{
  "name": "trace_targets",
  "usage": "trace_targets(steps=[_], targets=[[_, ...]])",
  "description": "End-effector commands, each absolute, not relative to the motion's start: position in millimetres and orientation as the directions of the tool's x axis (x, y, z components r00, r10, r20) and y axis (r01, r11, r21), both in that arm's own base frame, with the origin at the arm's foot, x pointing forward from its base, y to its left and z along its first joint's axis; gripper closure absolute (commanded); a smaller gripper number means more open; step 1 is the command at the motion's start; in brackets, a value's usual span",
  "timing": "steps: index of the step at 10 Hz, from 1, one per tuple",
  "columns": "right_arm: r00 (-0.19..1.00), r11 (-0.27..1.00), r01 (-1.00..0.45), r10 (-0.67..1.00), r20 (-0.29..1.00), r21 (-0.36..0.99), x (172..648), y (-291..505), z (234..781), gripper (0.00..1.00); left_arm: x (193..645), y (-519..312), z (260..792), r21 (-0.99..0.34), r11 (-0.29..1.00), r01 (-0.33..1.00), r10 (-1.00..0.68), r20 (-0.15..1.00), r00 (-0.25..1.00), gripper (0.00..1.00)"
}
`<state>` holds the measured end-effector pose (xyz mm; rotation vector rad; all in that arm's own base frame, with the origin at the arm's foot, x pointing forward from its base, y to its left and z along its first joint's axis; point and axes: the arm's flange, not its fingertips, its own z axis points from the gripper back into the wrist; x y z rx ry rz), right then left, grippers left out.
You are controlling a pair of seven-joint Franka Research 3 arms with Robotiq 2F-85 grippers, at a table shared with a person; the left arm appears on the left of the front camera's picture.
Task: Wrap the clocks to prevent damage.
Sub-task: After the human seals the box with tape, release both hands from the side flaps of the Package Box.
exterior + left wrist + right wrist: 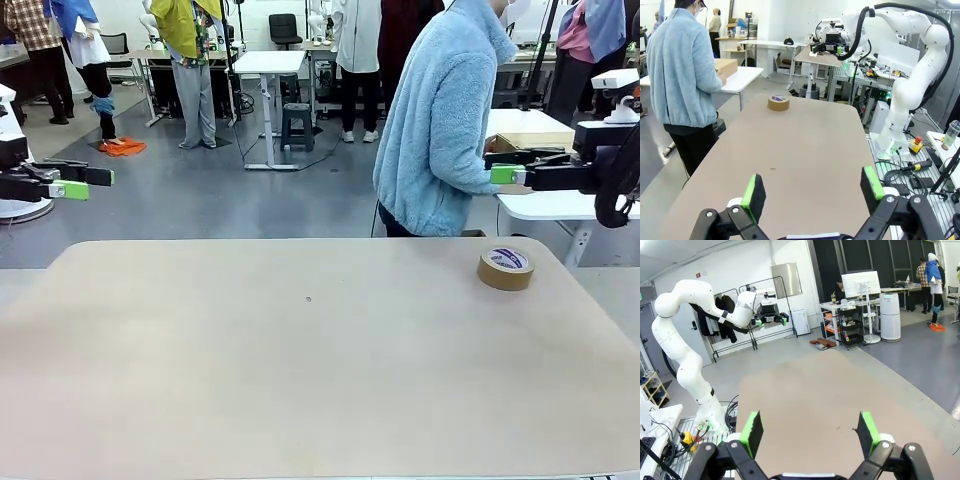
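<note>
Both claws, left gripper (812,192) and right gripper (810,432), agape, unladen.

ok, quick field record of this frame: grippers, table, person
left gripper: open, nothing between its pads, held above the table's left end
right gripper: open, holding nothing, raised at the right side
table: tan top, carries a tape roll near the far right corner
person: light blue fleece, turned away toward a side table, hands at a cardboard box
wrapped bundle: none on the table
</note>
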<state>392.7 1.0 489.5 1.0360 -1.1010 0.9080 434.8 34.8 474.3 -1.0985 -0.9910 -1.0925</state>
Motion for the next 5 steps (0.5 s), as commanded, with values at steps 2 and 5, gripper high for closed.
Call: trace_targets(steps=[2,5], targets=[[0.218,0.268,-0.944,0.064,0.974,0.193,391.7,1.1,489.2,0.00,432.7,34.5,475.2,-0.164,0.110,0.980,-0.163,0.970,0.180,0.00],[0.218,0.268,-0.944,0.064,0.974,0.193,391.7,1.1,489.2,0.00,432.7,34.5,475.2,-0.164,0.110,0.980,-0.163,0.970,0.180,0.00]])
